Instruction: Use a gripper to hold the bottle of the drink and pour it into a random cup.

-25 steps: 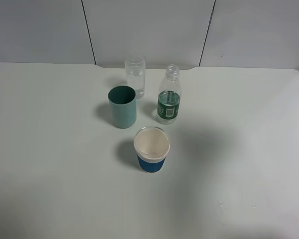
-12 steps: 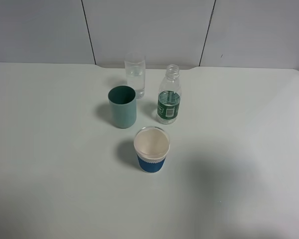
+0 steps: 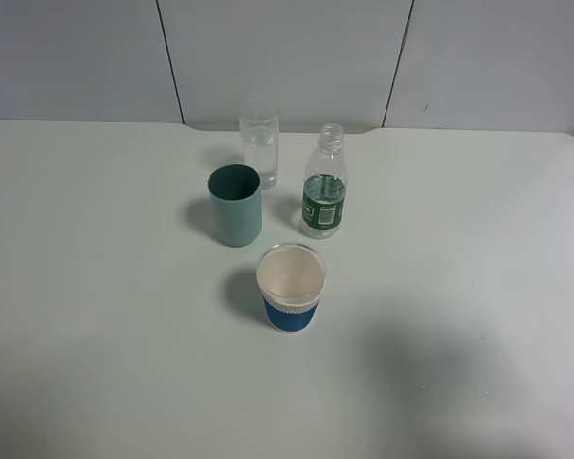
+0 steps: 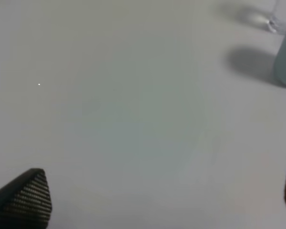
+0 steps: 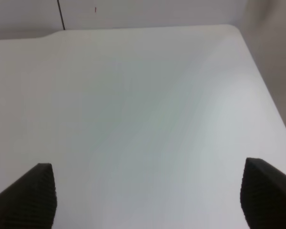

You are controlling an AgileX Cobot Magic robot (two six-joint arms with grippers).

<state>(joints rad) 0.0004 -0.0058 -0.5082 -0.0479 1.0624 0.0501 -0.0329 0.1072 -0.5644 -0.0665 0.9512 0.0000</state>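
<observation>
Table (image 3: 96, 316): wide, white, no arm over it in the high view. Task barely begun, by my reading: nothing gripped, nothing poured.

Bottle of the drink (image 3: 324, 182): upright, uncapped, far middle, near the clear cup (image 3: 259, 143) (a little liquid already in it).

Teal cup (image 3: 235, 205) and paper cup (image 3: 291, 287) stand nearer the camera.

Right gripper (image 5: 148, 198): jaws wide, empty, over bare table. Left gripper (image 4: 152, 198): jaws wide, empty.

Against the earlier frames: objects unmoved; only the soft shadow right of the paper cup has drifted lower.
</observation>
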